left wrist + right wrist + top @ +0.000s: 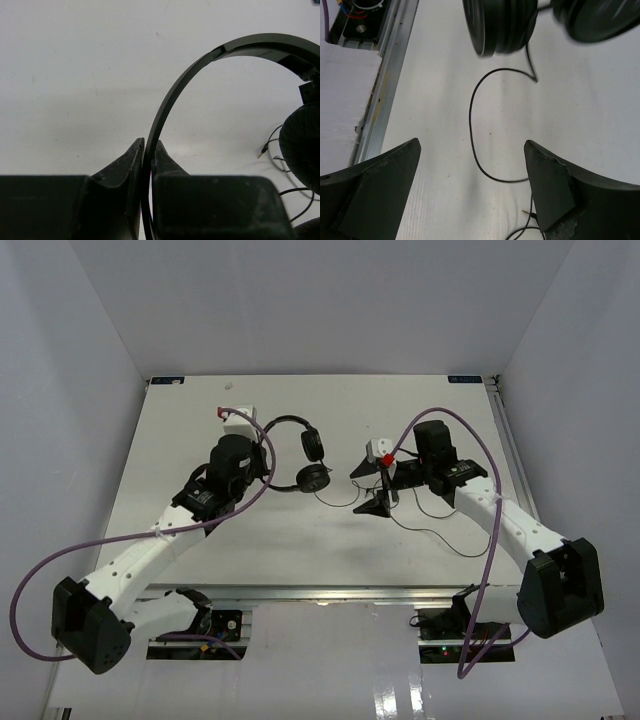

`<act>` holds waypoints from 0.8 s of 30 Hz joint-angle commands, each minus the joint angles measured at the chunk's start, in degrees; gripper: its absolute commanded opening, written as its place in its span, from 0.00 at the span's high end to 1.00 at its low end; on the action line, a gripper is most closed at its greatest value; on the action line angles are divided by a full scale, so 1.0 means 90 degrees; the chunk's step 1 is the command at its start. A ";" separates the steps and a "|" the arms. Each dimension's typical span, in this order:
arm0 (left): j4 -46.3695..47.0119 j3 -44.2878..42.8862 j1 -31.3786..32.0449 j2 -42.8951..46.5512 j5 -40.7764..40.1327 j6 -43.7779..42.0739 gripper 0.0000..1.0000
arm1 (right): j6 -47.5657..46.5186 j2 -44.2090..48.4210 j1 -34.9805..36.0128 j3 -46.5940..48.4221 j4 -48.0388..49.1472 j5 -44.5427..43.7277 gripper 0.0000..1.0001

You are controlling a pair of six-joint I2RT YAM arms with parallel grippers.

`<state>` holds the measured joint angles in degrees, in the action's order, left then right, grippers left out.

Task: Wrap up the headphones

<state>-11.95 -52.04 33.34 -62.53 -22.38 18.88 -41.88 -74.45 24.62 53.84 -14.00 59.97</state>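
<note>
A: Left side first. The left gripper (262, 456)?
B: Nearly closed, pinching the headband (200, 62) of the headphones (314, 478). The left wrist view settles it: the thin black band rises out of the slit between both fingers (125, 170). In the top view the claw is just at 9 o'clock of the band, and the contact is hidden.
A: Where are the headphones?
B: Held above the table (300, 560), a bit toward 11 o'clock from its centre. The band arches toward 9 and both earcups (502, 25) sit at its 3 o'clock end.
A: And the cord (440, 532)?
B: It leaves the lower earcup and trails over the table toward 4 o'clock. Only the top view gives the whole run. The left wrist catches some loops at 4 o'clock, plus a small plug (261, 154) tip.
A: Right gripper (368, 488)?
B: Spread wide, holding nothing. It's near the earcups, at their 3 o'clock, not touching. Its own wrist view adds what the top one can't: the cord curves on the table between the two fingers, and the earcups fill 12 to 1 o'clock.
</note>
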 commanded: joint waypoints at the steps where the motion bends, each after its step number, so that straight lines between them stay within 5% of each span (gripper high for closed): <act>1: 0.0497 0.0047 -0.0013 0.0873 -0.0295 0.0703 1.00 | 0.0153 -0.0211 0.0106 0.0122 0.1291 0.0309 0.10; 10: 0.0963 0.0492 -0.0013 0.1122 -0.0314 -0.0155 1.00 | 0.2012 -0.0219 0.0015 0.0975 0.1904 -0.0161 0.10; 18: 0.2139 0.1305 -0.0013 0.1029 -0.0247 -0.0935 1.00 | 0.6805 -0.0224 -0.0030 0.1759 0.2702 -0.1584 0.09; 21: 0.2325 0.1306 -0.0013 0.0913 -0.0015 -0.1054 1.00 | 0.7453 -0.0611 0.0058 0.2142 0.2598 -0.1565 0.10; 24: 0.2333 0.1233 -0.0013 0.0840 0.0012 -0.1105 1.00 | 0.7418 -0.0874 0.0424 0.2634 0.1936 -0.2565 0.10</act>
<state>3.29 -39.77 33.32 -55.23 -23.92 10.43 14.81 -79.39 25.23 72.00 6.64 46.62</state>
